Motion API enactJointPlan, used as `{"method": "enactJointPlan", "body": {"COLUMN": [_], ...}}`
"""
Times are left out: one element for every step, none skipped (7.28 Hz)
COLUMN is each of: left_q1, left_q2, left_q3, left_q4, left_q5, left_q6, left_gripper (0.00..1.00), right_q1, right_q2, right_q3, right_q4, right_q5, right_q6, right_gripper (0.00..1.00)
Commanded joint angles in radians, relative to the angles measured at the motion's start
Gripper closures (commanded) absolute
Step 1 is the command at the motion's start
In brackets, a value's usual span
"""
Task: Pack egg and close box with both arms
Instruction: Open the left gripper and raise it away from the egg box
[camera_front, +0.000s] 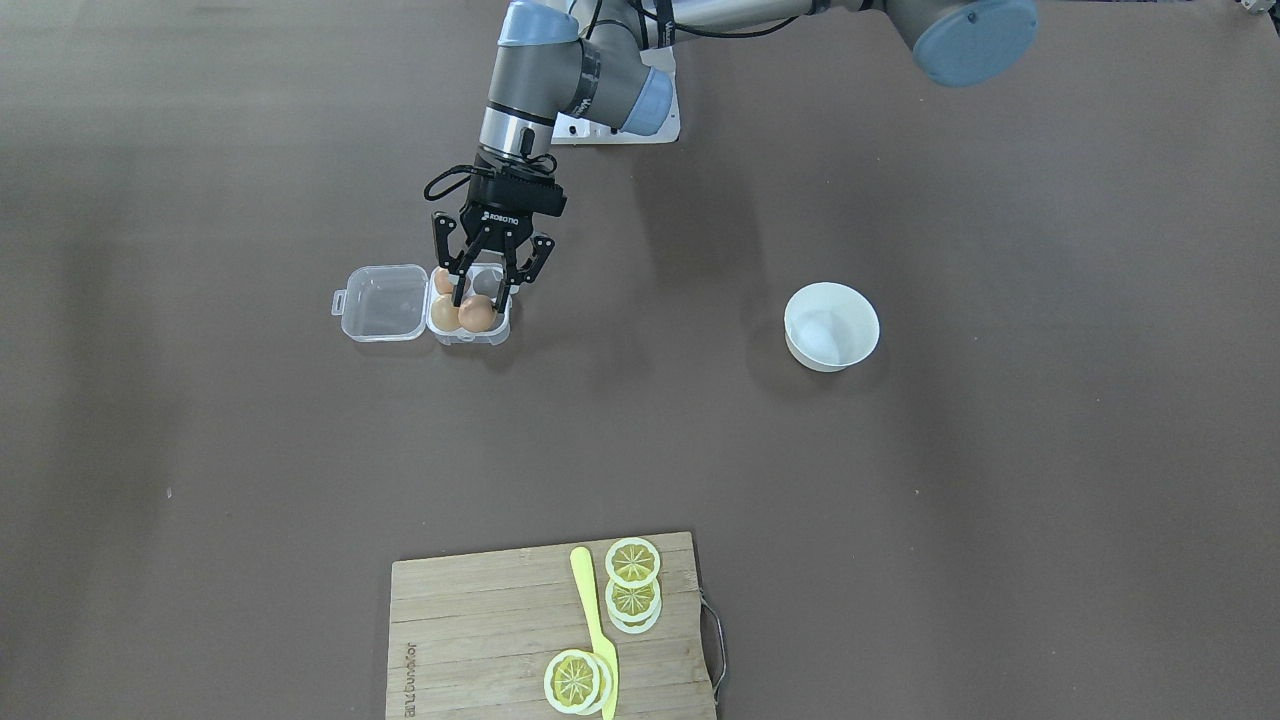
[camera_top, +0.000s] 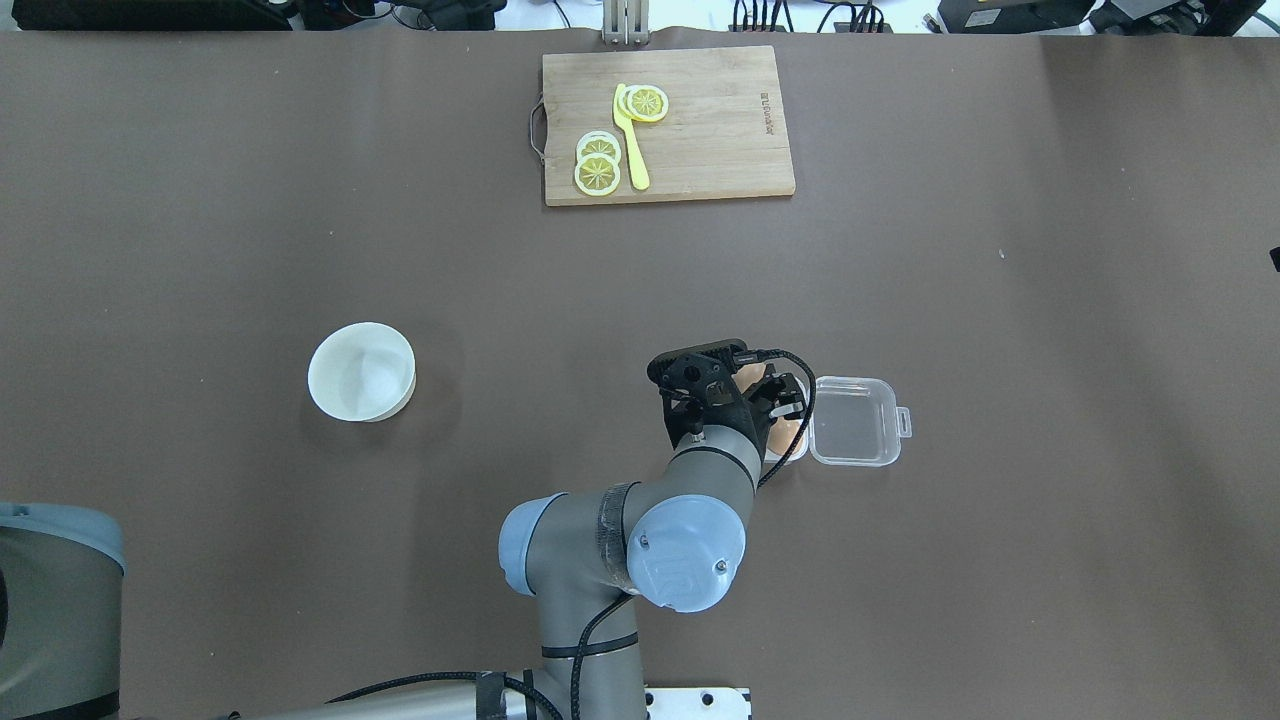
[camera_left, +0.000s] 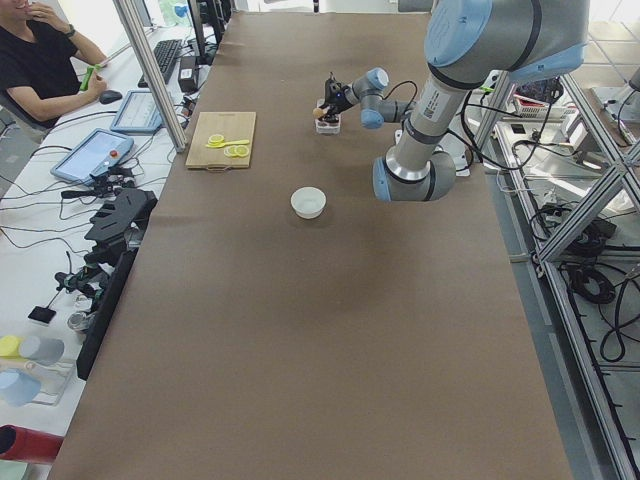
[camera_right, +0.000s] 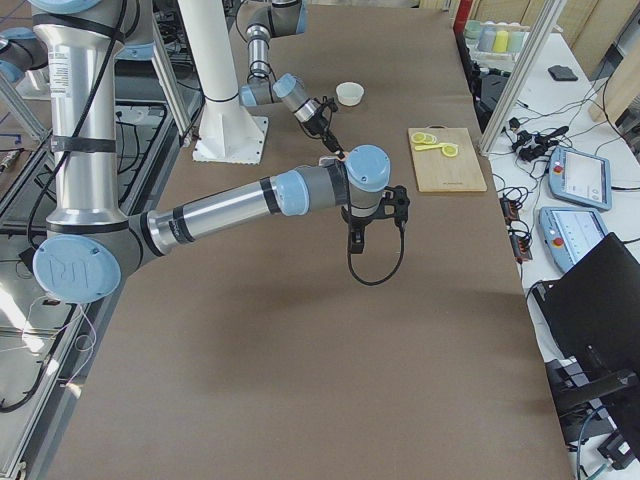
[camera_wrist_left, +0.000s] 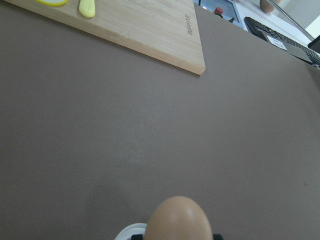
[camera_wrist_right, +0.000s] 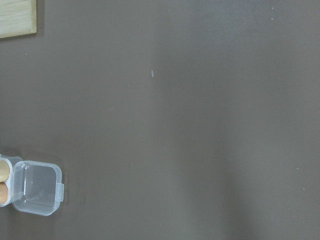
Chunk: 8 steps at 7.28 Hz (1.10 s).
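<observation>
The clear four-cell box (camera_front: 470, 338) lies open on the table, its lid (camera_front: 380, 302) flat beside it. My left gripper (camera_front: 481, 298) points down into the box, its fingers closed on an orange-brown egg (camera_front: 477, 313) at one cell. The egg fills the bottom of the left wrist view (camera_wrist_left: 177, 220). Two more eggs (camera_front: 444, 296) sit in neighbouring cells and one cell is bare. My right gripper (camera_right: 360, 235) hangs high above the table, away from the box. It shows in the exterior right view, but I cannot tell if it is open or shut. The right wrist view shows the lid (camera_wrist_right: 35, 195) from above.
A white bowl (camera_front: 831, 325) stands on the table to the robot's left of the box. A wooden cutting board (camera_front: 480, 620) with lemon slices (camera_front: 632, 562) and a yellow knife (camera_front: 592, 610) lies at the table's far edge.
</observation>
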Motion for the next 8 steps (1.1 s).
{"method": "enactJointPlan", "body": {"left_q1": [-0.008, -0.013, -0.023, -0.046, -0.068, -0.089, -0.115, -0.138], "left_q2": [-0.002, -0.002, -0.003, -0.012, -0.012, -0.012, -0.012, -0.012], "left_q3": [0.0, -0.001, -0.006, -0.023, -0.059, -0.064, -0.064, -0.064], "left_q4": [-0.002, -0.002, -0.013, -0.053, -0.058, -0.056, -0.053, -0.023], "left_q5": [0.002, 0.002, 0.0, -0.007, -0.009, -0.009, -0.044, -0.07], "left_q6": [-0.001, -0.002, -0.002, -0.004, -0.004, -0.001, 0.002, 0.006], "left_gripper": [0.43, 0.43, 0.43, 0.43, 0.23, 0.03, 0.03, 0.02], "right_q1": [0.0, 0.0, 0.0, 0.0, 0.0, 0.0, 0.0, -0.002], "right_q2": [0.002, 0.005, 0.005, 0.005, 0.005, 0.005, 0.006, 0.011], "right_q3": [-0.001, -0.001, -0.001, 0.001, 0.002, 0.002, 0.005, 0.005], "right_q4": [-0.001, 0.001, -0.001, -0.001, -0.001, -0.001, 0.001, 0.001], "right_q5": [0.0, 0.0, 0.0, 0.001, 0.001, 0.001, 0.001, 0.0], "right_q6": [0.001, 0.0, 0.0, 0.0, 0.0, 0.001, 0.001, 0.001], "right_gripper": [0.0, 0.0, 0.0, 0.0, 0.0, 0.0, 0.0, 0.0]}}
